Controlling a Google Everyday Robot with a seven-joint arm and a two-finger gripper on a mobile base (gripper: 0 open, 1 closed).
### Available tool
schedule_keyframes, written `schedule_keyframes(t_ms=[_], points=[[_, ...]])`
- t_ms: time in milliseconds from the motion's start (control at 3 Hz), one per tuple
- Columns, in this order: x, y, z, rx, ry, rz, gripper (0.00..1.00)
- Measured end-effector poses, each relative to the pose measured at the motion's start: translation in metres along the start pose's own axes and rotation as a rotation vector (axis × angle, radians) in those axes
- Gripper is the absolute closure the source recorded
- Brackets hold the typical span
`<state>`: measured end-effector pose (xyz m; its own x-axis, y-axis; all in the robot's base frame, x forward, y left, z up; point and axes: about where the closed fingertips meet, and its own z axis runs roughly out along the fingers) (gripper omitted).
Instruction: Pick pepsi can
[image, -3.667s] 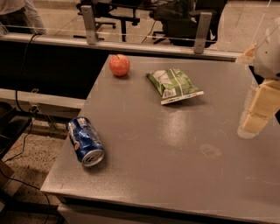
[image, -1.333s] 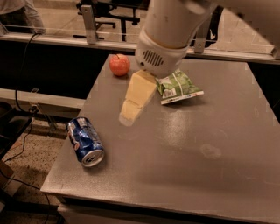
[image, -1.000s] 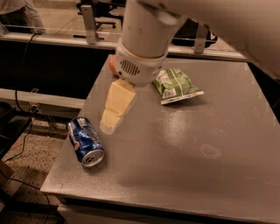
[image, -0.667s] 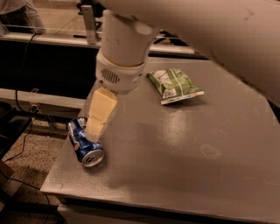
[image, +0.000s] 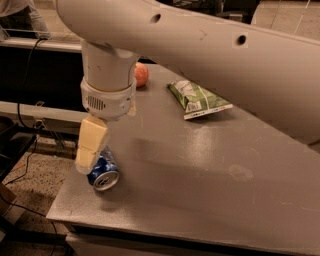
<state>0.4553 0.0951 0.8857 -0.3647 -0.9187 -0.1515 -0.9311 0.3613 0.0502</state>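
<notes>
The pepsi can (image: 103, 173), blue with a silver top, lies on its side near the front left corner of the grey table (image: 200, 185). Its silver end faces the camera. My gripper (image: 91, 145) hangs from the big white arm directly over the can's far part, and its cream-coloured finger covers the can's upper half. Only one finger shows fully from this angle.
A red apple (image: 141, 75) sits at the table's back left, partly behind the arm. A green-and-white snack bag (image: 197, 99) lies at the back centre. The table's left edge and front edge are close to the can. Cables and floor lie to the left.
The arm has swept from the table's right side across to the left and come down over the can. The can, apple and bag have not moved.
</notes>
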Motion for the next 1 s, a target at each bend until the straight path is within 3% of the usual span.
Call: schedule_keyframes(t_ms=[1000], points=[[-0.013, 0.026, 0.035, -0.003, 0.105, 0.005, 0.00]])
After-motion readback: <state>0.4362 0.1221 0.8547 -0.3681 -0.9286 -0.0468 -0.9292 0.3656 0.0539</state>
